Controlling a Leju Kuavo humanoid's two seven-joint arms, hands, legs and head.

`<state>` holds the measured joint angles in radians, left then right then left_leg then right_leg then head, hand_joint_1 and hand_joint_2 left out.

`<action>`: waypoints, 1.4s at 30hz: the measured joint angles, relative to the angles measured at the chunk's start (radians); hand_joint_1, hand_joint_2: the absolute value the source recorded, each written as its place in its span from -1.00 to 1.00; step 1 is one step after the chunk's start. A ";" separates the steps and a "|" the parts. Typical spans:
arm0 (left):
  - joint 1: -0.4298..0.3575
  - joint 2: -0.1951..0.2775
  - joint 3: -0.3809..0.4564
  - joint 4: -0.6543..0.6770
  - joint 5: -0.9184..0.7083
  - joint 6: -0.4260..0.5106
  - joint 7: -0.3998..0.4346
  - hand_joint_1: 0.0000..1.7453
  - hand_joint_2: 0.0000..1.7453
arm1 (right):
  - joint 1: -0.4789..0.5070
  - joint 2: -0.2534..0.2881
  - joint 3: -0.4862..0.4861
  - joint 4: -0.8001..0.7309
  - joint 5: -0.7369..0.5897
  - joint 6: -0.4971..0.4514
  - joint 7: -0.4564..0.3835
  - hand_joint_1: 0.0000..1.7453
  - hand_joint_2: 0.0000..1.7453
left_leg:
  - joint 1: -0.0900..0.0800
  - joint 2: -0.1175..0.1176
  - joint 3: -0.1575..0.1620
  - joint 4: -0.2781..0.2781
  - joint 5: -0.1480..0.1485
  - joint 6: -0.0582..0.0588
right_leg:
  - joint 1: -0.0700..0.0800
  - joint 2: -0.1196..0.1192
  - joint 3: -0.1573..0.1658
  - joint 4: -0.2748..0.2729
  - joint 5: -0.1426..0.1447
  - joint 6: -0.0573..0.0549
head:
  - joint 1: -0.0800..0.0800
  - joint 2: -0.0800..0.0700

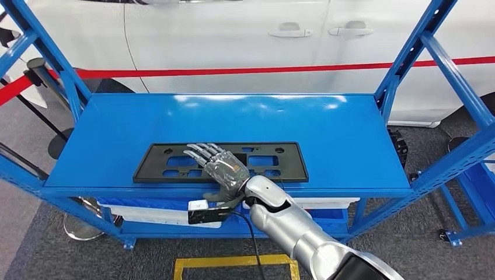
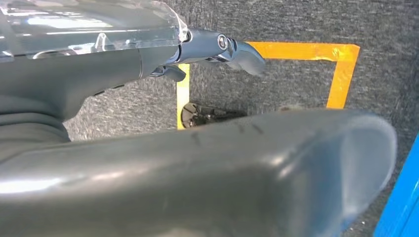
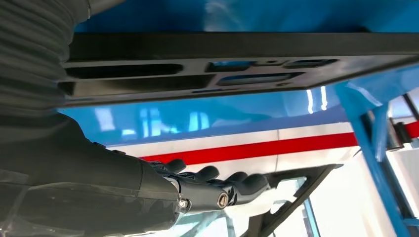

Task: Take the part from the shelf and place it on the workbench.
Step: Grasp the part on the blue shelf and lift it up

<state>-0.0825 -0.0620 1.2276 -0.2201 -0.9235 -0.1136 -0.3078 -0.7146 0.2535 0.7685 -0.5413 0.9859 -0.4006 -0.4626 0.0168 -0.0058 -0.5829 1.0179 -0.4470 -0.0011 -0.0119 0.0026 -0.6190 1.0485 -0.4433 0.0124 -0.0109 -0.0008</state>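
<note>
Nearest the robot, yellow floor tape (image 1: 236, 262) marks a box on the grey carpet just in front of the blue shelf (image 1: 350, 151). Right arm reaches in from below-right; right hand (image 1: 217, 163) is over the near-middle of the black plate bracket (image 1: 157, 163), fingers stretched flat and fairly together across it, pointing away from the robot and strongly left. It isn't gripping anything: the right wrist view shows the bracket (image 3: 237, 64) apart from the extended fingers (image 3: 217, 180), with a visible gap, so I'd call it hovering or barely resting, not a grasp. Thumb looks to hang at the shelf's front lip. Bracket lies flat on the top shelf surface near the front edge, long axis running left-right, parallel to that edge, so the hand crosses it diagonally to its length, about mid-span. The part extends both ways from the hand, a bit more to the left. Left hand (image 2: 232, 49) hangs by the body above the floor, fingers look loosely extended with nothing in them. Right hand is clearly the nearer one. Judgement: pick not yet made; next move needs fingers over the far edge and thumb under the near edge. Beyond the shelf: red barrier tape (image 1: 233, 71) and a white car (image 1: 233, 35).
</note>
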 joint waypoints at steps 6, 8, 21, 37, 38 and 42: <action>0.000 0.000 0.000 0.000 -0.010 -0.003 0.000 -1.00 -1.00 | 0.000 -0.001 0.007 0.015 0.049 -0.014 0.038 -1.00 1.00 | 0.004 0.001 -0.024 0.060 -0.046 -0.032 | 0.000 0.000 0.015 -0.034 0.008 -0.035 | -0.001 0.000; 0.001 0.000 0.000 0.000 -0.013 -0.004 0.000 -1.00 -1.00 | 0.002 -0.001 0.008 0.019 0.068 -0.022 0.056 -1.00 1.00 | 0.005 0.002 -0.085 0.192 -0.109 -0.037 | 0.002 -0.002 0.015 -0.034 0.007 -0.041 | -0.002 0.000; -0.004 0.002 0.000 0.000 -0.024 -0.005 0.002 -1.00 -1.00 | -0.006 -0.001 0.004 0.033 0.116 -0.070 0.143 -1.00 1.00 | 0.002 0.001 -0.008 0.002 0.007 0.009 | 0.007 0.002 -0.009 0.034 -0.041 -0.002 | 0.000 0.000; -0.013 -0.001 0.000 0.000 -0.034 -0.004 0.015 -1.00 -1.00 | -0.034 0.005 -0.046 0.075 0.243 -0.087 0.284 -0.97 1.00 | -0.003 -0.001 -0.035 0.065 -0.039 -0.021 | 0.005 0.000 0.023 -0.043 0.009 -0.040 | -0.002 0.000; -0.014 -0.001 -0.001 0.000 -0.036 -0.004 0.016 -1.00 -1.00 | -0.036 0.006 -0.046 0.081 0.272 -0.088 0.309 -0.61 1.00 | -0.002 0.000 -0.063 0.127 -0.071 -0.024 | 0.006 -0.001 0.024 -0.044 0.009 -0.043 | -0.002 0.000; -0.014 0.000 -0.001 0.000 -0.041 -0.004 0.020 -1.00 -1.00 | -0.038 0.008 -0.043 0.110 0.386 -0.085 0.406 0.46 1.00 | 0.003 0.001 -0.133 0.267 -0.102 -0.035 | 0.008 -0.003 0.025 -0.042 0.008 -0.045 | -0.002 0.000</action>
<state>-0.0968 -0.0625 1.2264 -0.2199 -0.9640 -0.1175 -0.2873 -0.7522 0.2616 0.7258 -0.4312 1.3718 -0.4860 -0.0562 0.0203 -0.0052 -0.7155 1.2849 -0.5490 -0.0356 -0.0043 -0.0001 -0.5939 1.0064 -0.4357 -0.0325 -0.0134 -0.0008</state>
